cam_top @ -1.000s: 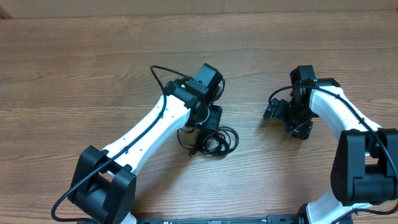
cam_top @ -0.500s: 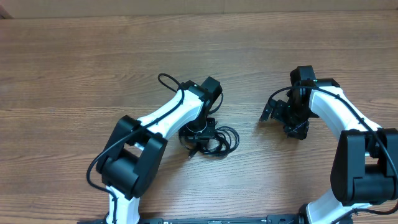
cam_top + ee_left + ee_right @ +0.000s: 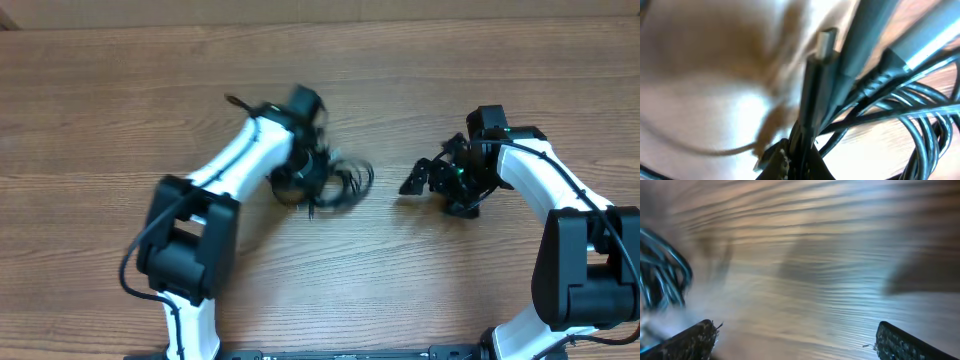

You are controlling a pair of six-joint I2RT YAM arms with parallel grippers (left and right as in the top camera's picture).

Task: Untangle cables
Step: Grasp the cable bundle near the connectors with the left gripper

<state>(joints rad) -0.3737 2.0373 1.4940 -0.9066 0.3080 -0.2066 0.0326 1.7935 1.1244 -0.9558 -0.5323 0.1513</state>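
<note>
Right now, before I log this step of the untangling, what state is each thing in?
cables: one tangled bunch of loops, gripped at one edge.
silver-tipped plug: sticking out of the bunch, its tip free.
left gripper: shut on the cables.
right gripper: open, nothing between its fingers, away from the cables.

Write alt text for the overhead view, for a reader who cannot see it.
The left gripper is shut on a tangled bunch of thin black cables on a wooden table. The right gripper is open and empty, away from the cables and pointing toward them.
</note>
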